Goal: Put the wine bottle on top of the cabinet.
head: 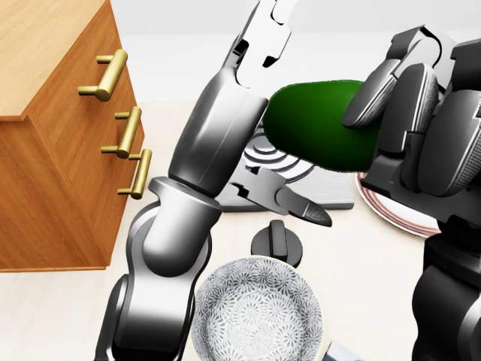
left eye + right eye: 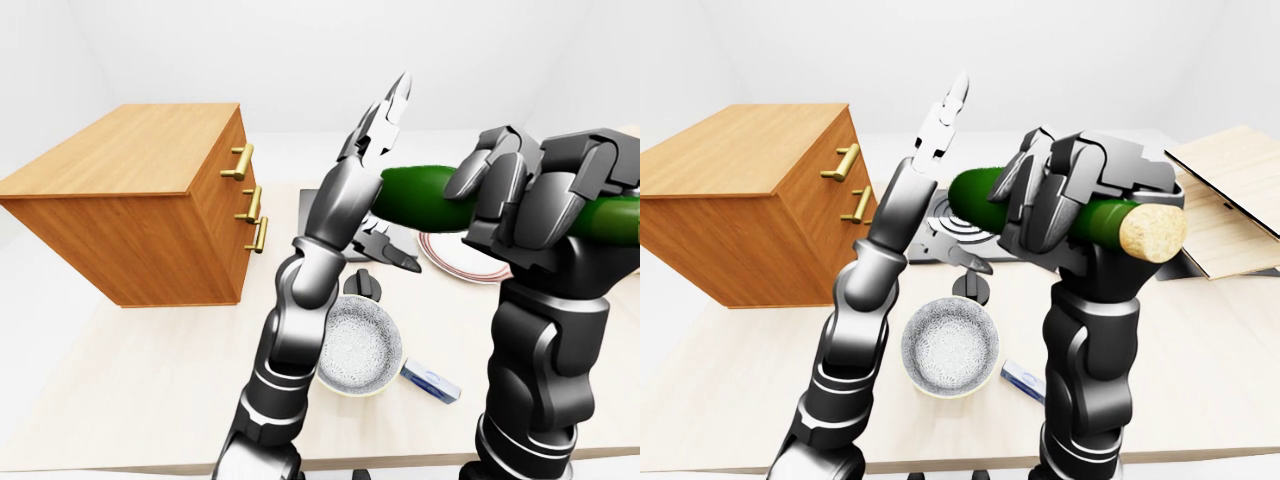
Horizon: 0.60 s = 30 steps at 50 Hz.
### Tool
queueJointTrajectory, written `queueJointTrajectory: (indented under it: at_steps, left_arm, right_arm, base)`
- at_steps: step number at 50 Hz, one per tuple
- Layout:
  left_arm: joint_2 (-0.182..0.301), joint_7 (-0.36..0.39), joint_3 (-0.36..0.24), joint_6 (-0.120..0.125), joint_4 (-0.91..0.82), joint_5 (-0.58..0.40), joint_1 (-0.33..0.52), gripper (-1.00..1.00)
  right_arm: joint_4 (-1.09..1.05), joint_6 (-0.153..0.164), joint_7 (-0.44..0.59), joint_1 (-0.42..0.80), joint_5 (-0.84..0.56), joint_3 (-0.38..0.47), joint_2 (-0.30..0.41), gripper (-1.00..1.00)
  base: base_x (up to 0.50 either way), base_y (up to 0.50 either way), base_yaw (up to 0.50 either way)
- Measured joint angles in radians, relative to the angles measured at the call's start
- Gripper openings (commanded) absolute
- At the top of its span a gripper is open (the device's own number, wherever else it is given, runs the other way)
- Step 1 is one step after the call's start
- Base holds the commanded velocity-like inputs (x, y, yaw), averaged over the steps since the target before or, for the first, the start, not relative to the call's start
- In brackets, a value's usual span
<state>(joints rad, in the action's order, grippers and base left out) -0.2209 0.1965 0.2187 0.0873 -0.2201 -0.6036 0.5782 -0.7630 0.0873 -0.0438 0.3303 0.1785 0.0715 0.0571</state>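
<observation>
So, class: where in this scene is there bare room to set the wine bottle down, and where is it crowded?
The cabinet top is bare wood from edge to edge. The table is also free below the cabinet in the left-eye view. It is crowded between the hotplate, plate, bowl and black knob. The right robot hand holds the wine bottle.

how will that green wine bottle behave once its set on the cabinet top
The wine bottle lies sideways in the right hand; round-bodied, it would probably roll if released like that. Its glossy surface may be slippery. The cabinet top looks flat, so upright should hold.
</observation>
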Motion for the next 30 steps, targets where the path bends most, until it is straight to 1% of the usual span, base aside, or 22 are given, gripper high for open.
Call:
queueJointTrajectory:
  at_steps: [20, 30]
  left_arm:
    - [0.003, -0.039, -0.017, 0.000, 0.111, 0.015, 0.035, 1.00]
    - [-0.023, -0.035, -0.003, 0.000, 0.112, -0.003, 0.056, 1.00]
  right_arm:
    - [-0.006, 0.000, 0.000, -0.006, 0.001, 0.002, -0.001, -1.00]
    - [0.005, 0.000, 0.001, -0.016, 0.002, -0.002, -0.004, -1.00]
  base:
    - [0.00, 0.00, 0.00]
    - [0.00, 0.00, 0.00]
